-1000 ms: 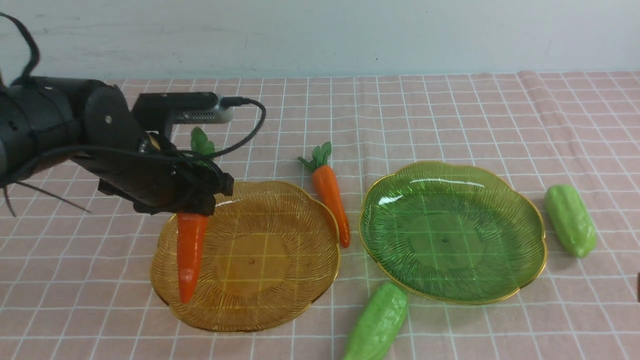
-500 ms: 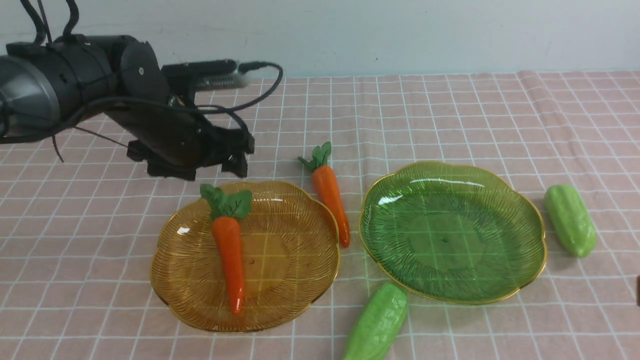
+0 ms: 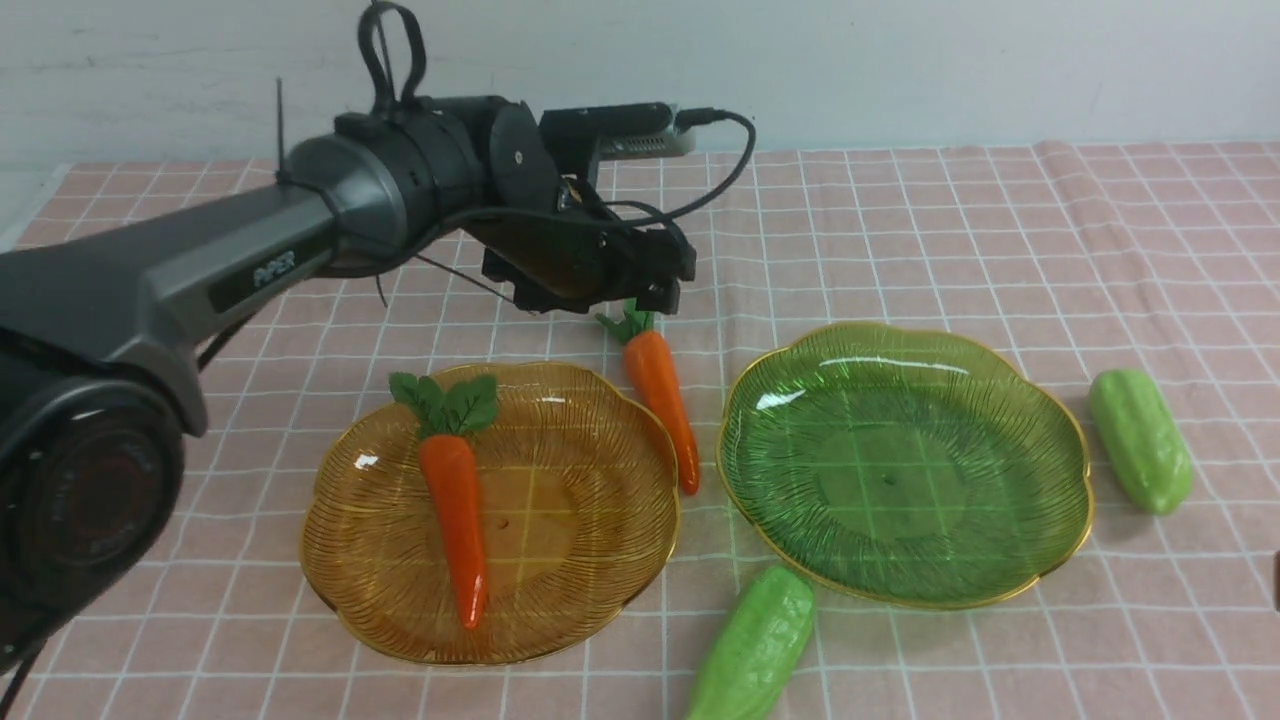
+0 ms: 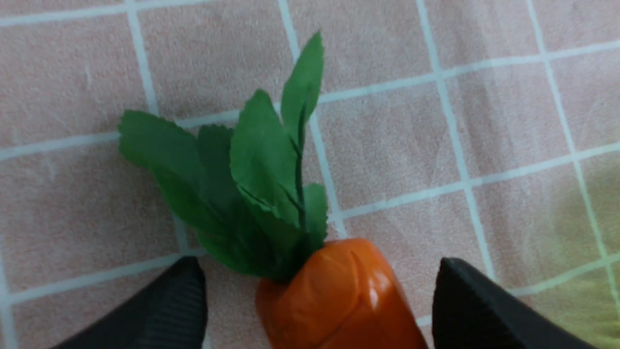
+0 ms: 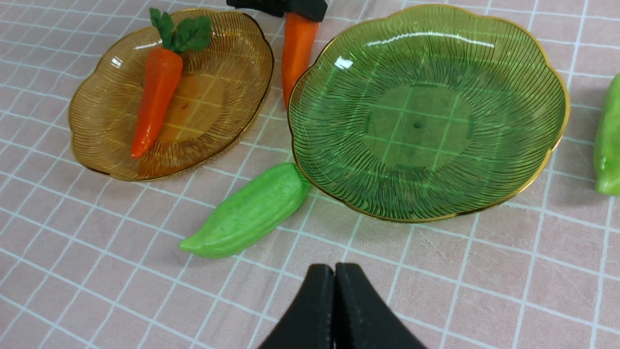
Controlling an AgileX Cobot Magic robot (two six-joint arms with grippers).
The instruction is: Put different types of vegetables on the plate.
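One orange carrot (image 3: 455,520) lies on the amber plate (image 3: 610,470), leaves toward the far side. A second carrot (image 3: 660,400) lies on the cloth between that plate and the empty green plate (image 3: 1040,440). My left gripper (image 3: 650,292) hovers open over this carrot's leafy top. In the left wrist view its two fingers stand either side of the carrot's thick end (image 4: 334,295), apart from it. Two light-green gourds lie on the cloth: one (image 3: 755,650) in front of the plates, one (image 3: 1140,440) right of the green plate. My right gripper (image 5: 334,274) is shut and empty, high above the table.
A pink checked cloth (image 3: 950,230) covers the table up to the pale wall at the back. The left arm (image 3: 250,265) reaches across from the left, above the cloth behind the amber plate.
The left gripper let go of the first carrot, which now lies on the amber plate. It then swung right and down, open, to above the second carrot's leaves.
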